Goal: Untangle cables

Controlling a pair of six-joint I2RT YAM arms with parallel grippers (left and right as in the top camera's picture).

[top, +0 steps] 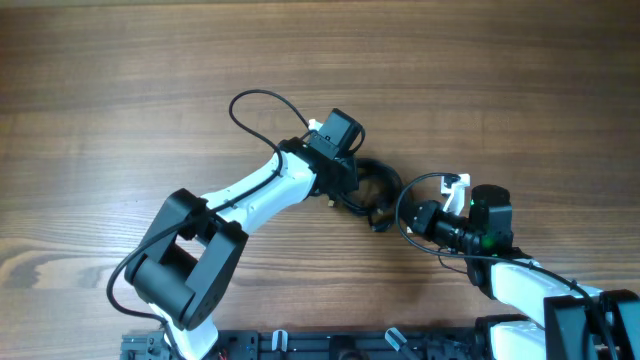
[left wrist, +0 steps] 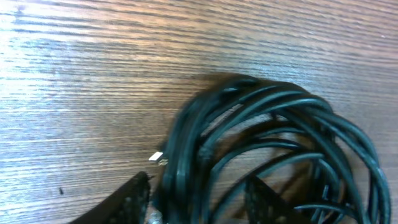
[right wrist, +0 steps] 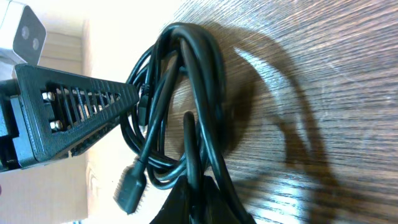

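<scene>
Worktop (top: 150, 80): brown wood with a fine, straight grain; matt, with pale patches of glare.
Cables (top: 378, 185): thin, round, glossy black cords, wound into one tangled bundle of overlapping loops. Near the middle of the worktop, between the two end effectors.
Tip (left wrist: 157, 157): small, bright and metallic, poking out at the left edge of the bundle, just above the wood.
Plug (right wrist: 129, 186): short, blocky and black, hanging at the end of one cord below the loops.
Left end effector (left wrist: 198, 186): spread; dark, rough-surfaced fingers (left wrist: 127, 199) on either side of the near edge of the bundle, with several strands running between them.
Right end effector (right wrist: 165, 146): pressed together, pinching strands of the cables. One finger (right wrist: 74, 118) of the left end effector a black wedge cut with a row of slots, tapering to a point at the loops.
Shadow (right wrist: 292, 118): soft and dark, thrown by the bundle across the grain.
Arms (top: 250, 195): smooth white shells with black joints, reaching in from the near edge.
Wire (top: 255, 110): thicker black lead, arched in an open loop close beside the left wrist.
</scene>
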